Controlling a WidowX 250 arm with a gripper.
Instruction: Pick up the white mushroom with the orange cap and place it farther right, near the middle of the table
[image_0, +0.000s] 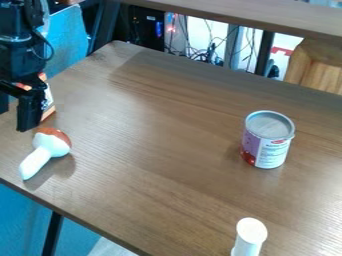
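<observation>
The black gripper is hanging over the desk by its left edge, its fingers standing wide apart with nothing between them. Just beyond it, an orange and white box is standing near that same edge, partly hidden; whether the two are touching, one cannot tell. The toy mushroom is lying on its side just below the gripper in the view, its red-brown and white cap toward the gripper and its white stem pointing to the near edge. It is resting on the wood, so no grasp or lift is showing as done. Well apart to the right, a can is standing upright, and a white cylinder is showing nearer the camera.
</observation>
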